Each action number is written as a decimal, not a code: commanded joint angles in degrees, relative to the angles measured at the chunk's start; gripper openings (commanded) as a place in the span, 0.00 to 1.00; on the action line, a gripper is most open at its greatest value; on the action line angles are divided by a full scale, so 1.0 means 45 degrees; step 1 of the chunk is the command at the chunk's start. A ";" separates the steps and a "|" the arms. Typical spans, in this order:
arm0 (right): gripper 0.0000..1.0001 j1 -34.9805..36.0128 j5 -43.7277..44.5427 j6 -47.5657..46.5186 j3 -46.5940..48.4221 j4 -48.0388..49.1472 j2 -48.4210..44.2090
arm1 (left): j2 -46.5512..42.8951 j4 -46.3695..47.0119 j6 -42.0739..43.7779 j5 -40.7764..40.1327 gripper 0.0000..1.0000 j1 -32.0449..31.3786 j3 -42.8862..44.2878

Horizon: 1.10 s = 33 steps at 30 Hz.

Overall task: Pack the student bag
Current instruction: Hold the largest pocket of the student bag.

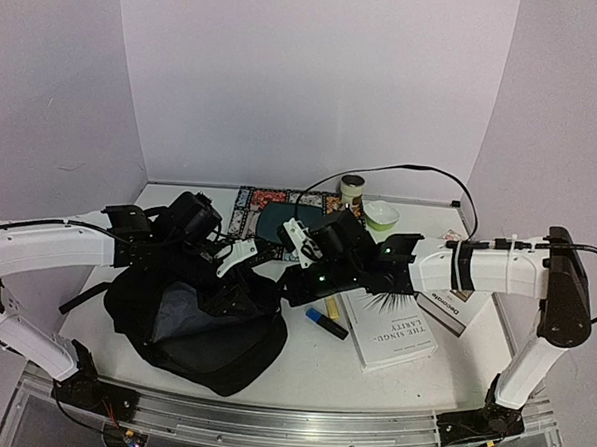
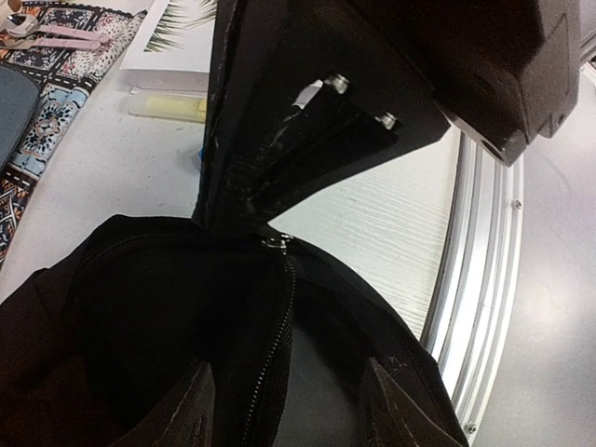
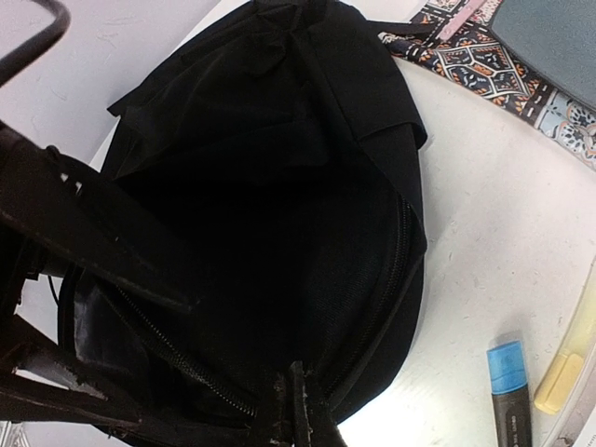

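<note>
The student bag (image 1: 188,328) lies on the worktop (image 1: 321,370) near its front edge, in front of the left arm and left of centre, with its zippered mouth gaping and the dark lining showing inside. The right hand (image 3: 291,386) reaches in from the right with its two fingers pressed together, pinching the bag's rim right by the end of the zipper. In the left wrist view that same pinch shows just above the metal zipper pull. The left hand (image 2: 289,365) hangs over the bag's mouth, partly open: its two fingers (image 2: 191,410) stand apart with the zipper line running between them, one on each side of the rim. Whether either pad presses on the fabric I cannot tell. To the right of the bag, apart from it, a blue-capped marker (image 3: 507,391) and a yellow marker (image 3: 563,372) lie side by side on the bare surface, and just beyond them is a white book (image 1: 388,328) with a spiky leaf print on its cover. A second book (image 1: 454,304) lies under the right forearm. Behind the bag a patterned mat (image 3: 484,60) carries a flat dark grey item (image 3: 549,37), and farther back on the right stand a small jar (image 1: 352,191) and a green bowl (image 1: 382,214), close together.
</note>
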 commanded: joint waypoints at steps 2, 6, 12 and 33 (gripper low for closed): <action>0.00 -0.0279 0.0085 0.0019 0.0204 0.0339 -0.0283 | 0.0144 0.0307 0.0149 -0.0012 0.54 -0.0134 -0.0151; 0.00 -0.0334 -0.0142 -0.0011 0.0451 0.0335 -0.0141 | 0.0269 0.0307 0.0209 -0.0921 0.57 -0.0211 -0.0265; 0.00 -0.0318 -0.0448 0.0125 0.0536 0.0460 0.0074 | 0.0482 0.0346 0.0863 -0.2173 0.62 -0.0283 0.0167; 0.00 -0.1666 -0.0269 -0.0290 0.0897 0.0489 0.0072 | -0.0898 0.0046 0.0183 0.0697 0.00 -0.0589 0.0645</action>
